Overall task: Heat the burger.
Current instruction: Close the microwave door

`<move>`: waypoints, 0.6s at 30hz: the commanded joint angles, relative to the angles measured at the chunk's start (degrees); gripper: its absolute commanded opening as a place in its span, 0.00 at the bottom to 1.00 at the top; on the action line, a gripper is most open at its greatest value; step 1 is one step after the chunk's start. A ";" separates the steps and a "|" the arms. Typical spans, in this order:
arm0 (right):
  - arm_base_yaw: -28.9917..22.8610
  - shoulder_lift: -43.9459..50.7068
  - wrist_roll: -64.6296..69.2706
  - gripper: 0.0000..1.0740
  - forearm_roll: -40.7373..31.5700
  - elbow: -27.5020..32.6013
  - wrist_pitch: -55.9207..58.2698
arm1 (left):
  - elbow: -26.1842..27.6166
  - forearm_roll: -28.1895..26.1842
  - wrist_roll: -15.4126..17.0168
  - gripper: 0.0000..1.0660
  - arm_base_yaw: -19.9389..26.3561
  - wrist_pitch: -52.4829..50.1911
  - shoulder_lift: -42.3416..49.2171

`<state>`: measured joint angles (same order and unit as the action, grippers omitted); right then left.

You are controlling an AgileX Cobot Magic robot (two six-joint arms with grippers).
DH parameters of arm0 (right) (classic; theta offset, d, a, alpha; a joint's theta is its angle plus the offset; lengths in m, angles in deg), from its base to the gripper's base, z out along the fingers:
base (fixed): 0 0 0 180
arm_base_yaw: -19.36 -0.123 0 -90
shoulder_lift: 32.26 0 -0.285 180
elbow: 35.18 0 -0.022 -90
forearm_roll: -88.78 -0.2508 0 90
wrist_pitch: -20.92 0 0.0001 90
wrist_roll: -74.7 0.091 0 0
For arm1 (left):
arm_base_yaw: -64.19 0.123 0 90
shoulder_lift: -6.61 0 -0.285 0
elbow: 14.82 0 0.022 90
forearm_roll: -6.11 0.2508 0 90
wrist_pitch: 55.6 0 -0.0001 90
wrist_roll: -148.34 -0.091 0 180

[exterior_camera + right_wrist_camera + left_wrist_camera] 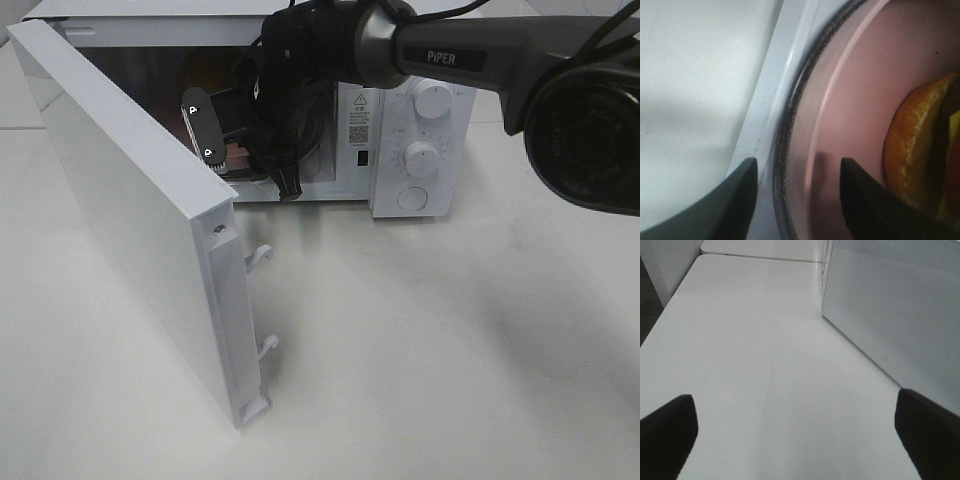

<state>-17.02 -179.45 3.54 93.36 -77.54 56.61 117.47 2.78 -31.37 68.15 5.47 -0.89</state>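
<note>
- Right wrist view: my right claw (797, 165), spread, straddles the rim of the pink plate (855, 75); burger (912, 145) on it, inside the microwave (412, 195).
- Open door (120, 210) beside my spread left claw (795, 405) over the table (740, 340).

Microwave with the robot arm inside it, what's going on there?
The right end effector reaches into the open microwave, jaws apart on either side of the pink plate's rim. The burger lies on that plate, inside the oven. The left end effector hangs open over the table, beside the door, holding nothing.
</note>
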 commanded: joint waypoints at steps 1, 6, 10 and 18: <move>0.00 0.69 0.80 0.53 -0.86 -0.57 0.69 | 0.52 0.06 0.52 0.94 0.06 -0.11 0.23; 0.00 0.80 1.83 0.58 -2.18 -0.57 0.92 | 0.52 0.06 0.52 0.94 0.06 -0.11 0.23; 0.00 1.38 1.83 0.64 -4.58 0.00 -0.34 | 0.52 0.06 0.52 0.94 0.06 -0.11 0.23; 0.00 4.47 1.83 0.72 -4.58 5.61 -4.47 | 0.52 0.06 0.52 0.94 0.06 -0.11 0.23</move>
<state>-17.02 -175.96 4.86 89.23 -73.02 52.95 117.47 2.78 -31.37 68.15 5.47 -0.89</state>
